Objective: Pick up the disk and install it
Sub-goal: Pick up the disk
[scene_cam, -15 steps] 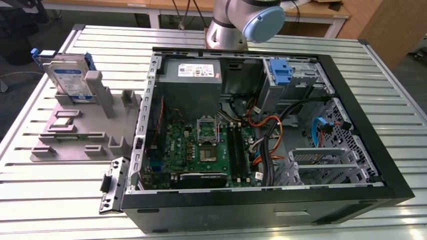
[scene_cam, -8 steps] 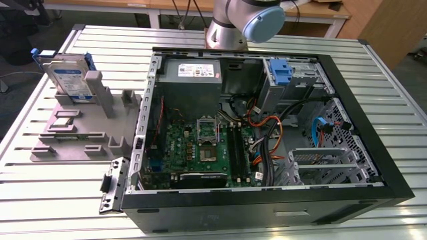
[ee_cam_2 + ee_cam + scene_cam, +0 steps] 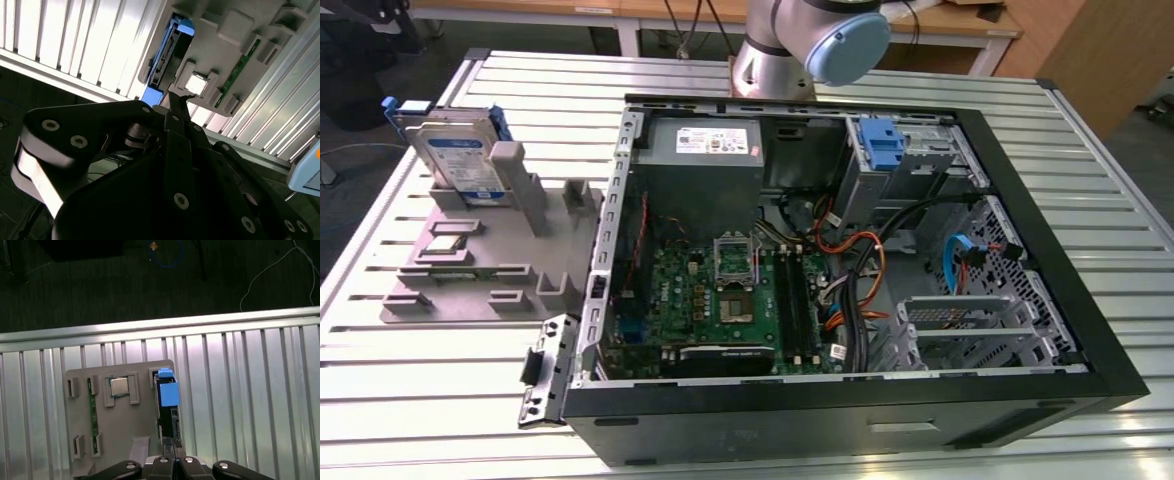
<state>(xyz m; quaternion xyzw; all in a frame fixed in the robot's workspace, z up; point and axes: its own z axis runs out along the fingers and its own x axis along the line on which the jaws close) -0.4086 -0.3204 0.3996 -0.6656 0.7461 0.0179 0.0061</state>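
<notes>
Slatted table [image 3: 440,380] bears grey fixture [image 3: 520,240] and computer case [image 3: 854,420] (open).

The exterior view looks down on a slant from high up and far off. It sees most of the table [image 3: 427,400], with the open computer case [image 3: 854,420] in the middle and the grey holder [image 3: 520,250] on the exterior view's left. Both wrist views ride on my arm and look past my gripper [image 3: 172,442] at that same holder. The first wrist view looks straight down on it. The second wrist view looks at it on a slant.
</notes>
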